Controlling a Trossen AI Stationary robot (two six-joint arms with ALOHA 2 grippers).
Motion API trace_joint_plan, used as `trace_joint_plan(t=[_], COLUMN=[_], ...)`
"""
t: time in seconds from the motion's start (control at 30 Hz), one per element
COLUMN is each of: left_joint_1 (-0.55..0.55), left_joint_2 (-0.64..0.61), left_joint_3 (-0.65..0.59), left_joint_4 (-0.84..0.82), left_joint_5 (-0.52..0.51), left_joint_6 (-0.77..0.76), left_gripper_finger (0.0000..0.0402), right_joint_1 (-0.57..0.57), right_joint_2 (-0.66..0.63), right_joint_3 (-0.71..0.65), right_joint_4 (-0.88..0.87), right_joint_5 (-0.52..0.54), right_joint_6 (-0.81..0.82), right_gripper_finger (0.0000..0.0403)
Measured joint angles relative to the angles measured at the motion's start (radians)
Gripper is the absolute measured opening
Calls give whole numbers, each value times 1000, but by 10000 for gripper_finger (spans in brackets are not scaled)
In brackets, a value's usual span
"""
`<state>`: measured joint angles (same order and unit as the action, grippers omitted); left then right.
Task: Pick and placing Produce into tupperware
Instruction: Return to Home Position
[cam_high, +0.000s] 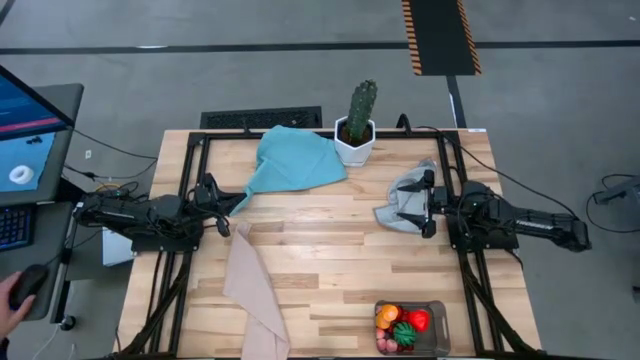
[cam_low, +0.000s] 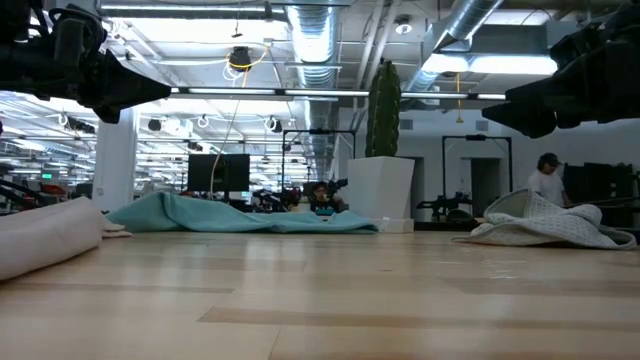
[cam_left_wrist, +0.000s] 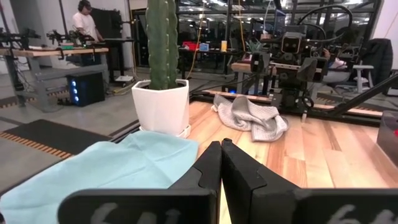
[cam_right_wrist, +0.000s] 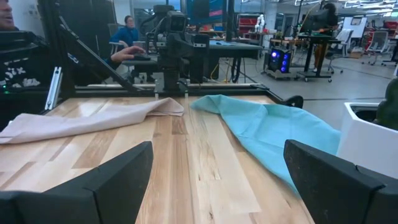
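Observation:
The tupperware is a clear greyish tub standing on the table near its near right corner. Inside it lies the produce: orange, red, pink and green pieces, piled together. My left gripper hovers over the left middle of the table with its fingers shut and nothing between them. My right gripper hovers over the right middle, above a grey cloth, with its fingers wide open. The low view shows both arms held well above the tabletop. Both grippers are far from the tub.
A tall green cactus in a white pot stands at the far edge. A teal cloth lies beside it, a grey cloth under my right gripper, and a beige cloth runs to the near edge. A person's hand rests off the table's left.

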<state>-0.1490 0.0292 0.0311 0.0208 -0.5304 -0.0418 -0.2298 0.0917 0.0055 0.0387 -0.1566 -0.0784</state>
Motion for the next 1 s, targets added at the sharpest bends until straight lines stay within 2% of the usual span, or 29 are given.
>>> trace_joint_plan(t=[1.0], left_joint_1=[0], left_joint_2=[0], left_joint_3=[0], left_joint_4=[0], left_joint_5=[0], left_joint_6=[-6], left_gripper_finger=[0], right_joint_1=[0], right_joint_2=[0], right_joint_3=[0], right_joint_4=[0], right_joint_5=[0], right_joint_6=[0], right_gripper_finger=[386])
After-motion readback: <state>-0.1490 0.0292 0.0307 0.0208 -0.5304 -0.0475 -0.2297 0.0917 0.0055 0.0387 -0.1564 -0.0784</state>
